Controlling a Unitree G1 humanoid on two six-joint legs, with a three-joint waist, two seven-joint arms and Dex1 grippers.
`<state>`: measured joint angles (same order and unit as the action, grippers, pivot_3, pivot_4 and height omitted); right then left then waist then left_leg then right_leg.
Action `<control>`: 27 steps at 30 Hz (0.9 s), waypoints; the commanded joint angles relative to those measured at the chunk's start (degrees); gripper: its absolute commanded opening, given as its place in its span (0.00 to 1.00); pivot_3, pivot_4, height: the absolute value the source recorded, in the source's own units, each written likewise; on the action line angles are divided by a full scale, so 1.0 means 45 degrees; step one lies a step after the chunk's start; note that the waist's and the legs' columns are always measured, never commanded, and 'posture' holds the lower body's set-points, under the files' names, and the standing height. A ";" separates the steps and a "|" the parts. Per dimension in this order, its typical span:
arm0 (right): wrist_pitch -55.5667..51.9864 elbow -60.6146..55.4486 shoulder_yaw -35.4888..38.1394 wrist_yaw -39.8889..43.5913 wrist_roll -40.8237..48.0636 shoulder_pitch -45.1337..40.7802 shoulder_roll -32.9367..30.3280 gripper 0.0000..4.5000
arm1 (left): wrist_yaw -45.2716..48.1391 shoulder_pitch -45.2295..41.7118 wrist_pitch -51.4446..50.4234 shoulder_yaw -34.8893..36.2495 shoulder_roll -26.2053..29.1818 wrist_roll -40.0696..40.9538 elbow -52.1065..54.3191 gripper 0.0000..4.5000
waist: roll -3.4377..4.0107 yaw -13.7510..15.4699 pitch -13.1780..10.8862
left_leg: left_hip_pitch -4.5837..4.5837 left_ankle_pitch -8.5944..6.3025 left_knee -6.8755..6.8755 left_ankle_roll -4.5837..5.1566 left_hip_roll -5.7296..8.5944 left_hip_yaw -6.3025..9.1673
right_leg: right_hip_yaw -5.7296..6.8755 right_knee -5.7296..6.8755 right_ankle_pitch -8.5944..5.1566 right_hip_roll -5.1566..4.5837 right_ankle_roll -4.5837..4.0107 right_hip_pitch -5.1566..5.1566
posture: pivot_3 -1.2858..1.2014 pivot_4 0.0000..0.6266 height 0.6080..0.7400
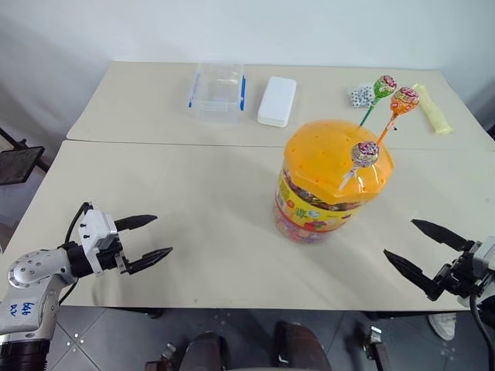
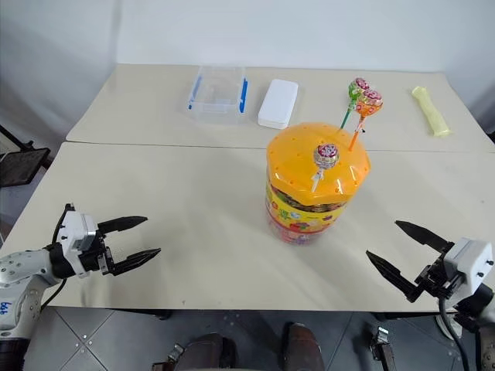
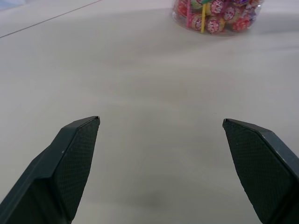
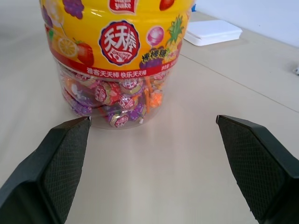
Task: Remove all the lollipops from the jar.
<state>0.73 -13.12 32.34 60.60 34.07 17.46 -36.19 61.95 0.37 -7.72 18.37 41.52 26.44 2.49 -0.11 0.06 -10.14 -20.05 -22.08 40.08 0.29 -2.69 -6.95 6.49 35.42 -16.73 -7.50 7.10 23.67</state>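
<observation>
Left gripper (image 1: 151, 236): hangs low over the near edge of the table (image 1: 193, 201), pointing in toward the middle; its two black fingers stand wide apart with nothing between them.
Right gripper (image 1: 418, 244): mirrors it on the far side of the near edge, pointing inward; fingers spread wide, bare tabletop between them, no hold on anything.
Jar (image 1: 331, 185): upright between the two grippers and beyond both, closer to the right one, well apart from each.
Lollipops (image 1: 364, 154): three stand by their sticks in the jar's lid; the white-sticked one on the side facing the grippers, the orange-sticked (image 1: 404, 100) and green-sticked (image 1: 384, 85) ones at the far rim, heads close together.
Cut off: in the right wrist view the jar's lid runs out of frame; in the left wrist view just the jar's base shows.
Hard to read: the wrapper patterns.
Materials: jar wall clear plastic, packed with wrapped candies; lid domed orange, dotted with small holes; label yellow and red. Finger pads finely cross-hatched. Table matte beige.
</observation>
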 commanded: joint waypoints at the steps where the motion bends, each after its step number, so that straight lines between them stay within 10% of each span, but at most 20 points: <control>1: 0.0105 -0.0048 0.0151 0.0033 0.0130 0.0021 -0.0132 0.99 | 0.0155 -0.0357 0.0182 -0.0116 0.0172 0.0055 0.0023 1.00 | 0.0000 0.0009 0.0000 | 0.0000 0.0000 0.0000 0.0000 0.0000 0.0000 | 0.0001 0.0002 0.0000 0.0001 0.0000 0.0000 | 0.52 0.24 1.00; 15: -0.2448 -0.3232 0.4064 -0.1209 0.7541 0.0818 0.0521 0.99 | 0.2030 -0.6761 -0.6068 -0.0343 0.0043 0.6280 0.0446 1.00 | 0.0009 0.0246 0.0009 | 0.0046 -0.0007 -0.0008 -0.0015 0.0003 -0.0001 | -0.0002 0.0045 0.0002 0.0010 0.0005 -0.0022 | 0.52 0.24 1.00; 27: -0.4272 -0.5413 0.1032 -0.2339 0.7471 -0.1818 -0.2109 0.99 | 0.2386 -0.7209 -0.6119 -0.0703 -0.0742 0.6231 0.0170 1.00 | -0.0012 0.0281 -0.0003 | 0.0079 -0.0002 0.0019 -0.0009 -0.0003 -0.0020 | -0.0088 0.0030 0.0000 0.0037 0.0000 -0.0033 | 0.52 0.24 1.00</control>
<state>-17.98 -35.09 38.36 50.39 66.82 10.74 -44.59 72.11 -31.08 -36.52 14.61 38.31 54.45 2.51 -0.16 1.33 -10.15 -19.72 -22.09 40.13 0.24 -2.70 -7.04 6.10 35.55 -16.73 -7.33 7.11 23.54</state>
